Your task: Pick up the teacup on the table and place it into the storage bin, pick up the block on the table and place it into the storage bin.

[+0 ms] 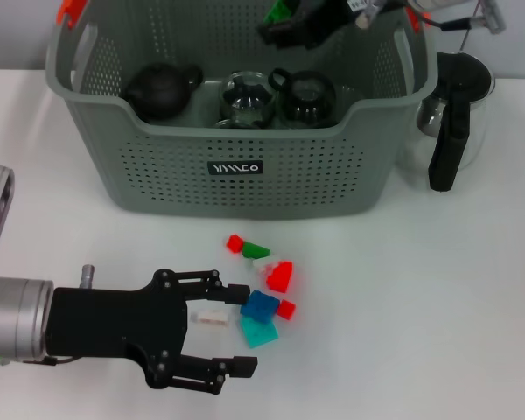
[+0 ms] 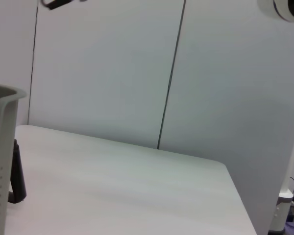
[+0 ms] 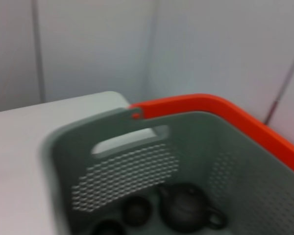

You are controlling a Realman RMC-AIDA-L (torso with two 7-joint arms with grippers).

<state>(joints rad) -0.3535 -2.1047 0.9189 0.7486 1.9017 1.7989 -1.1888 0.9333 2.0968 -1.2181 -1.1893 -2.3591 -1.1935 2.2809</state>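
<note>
The storage bin [image 1: 236, 188] stands at the back of the table. Inside it sit a dark teapot [image 1: 157, 89], a clear glass teacup [image 1: 245, 98] and a dark teacup [image 1: 308, 94]. High over the bin's far side, my right gripper [image 1: 289, 22] is shut on a green block [image 1: 280, 10]. In front of the bin lies a cluster of loose blocks: red [image 1: 280, 276], green [image 1: 256, 251], blue [image 1: 261, 306], teal [image 1: 258, 333] and a small white one [image 1: 212, 317]. My left gripper [image 1: 241, 330] is well above the table at the front left, open, pointing nearly level over the blocks. The right wrist view looks into the bin [image 3: 112, 161].
A glass pitcher with a black handle [image 1: 446, 149] stands right of the bin. Its handle [image 2: 17, 171] and the bin's corner [image 2: 0, 147] show in the left wrist view. White tabletop [image 1: 420, 306] extends right of the blocks.
</note>
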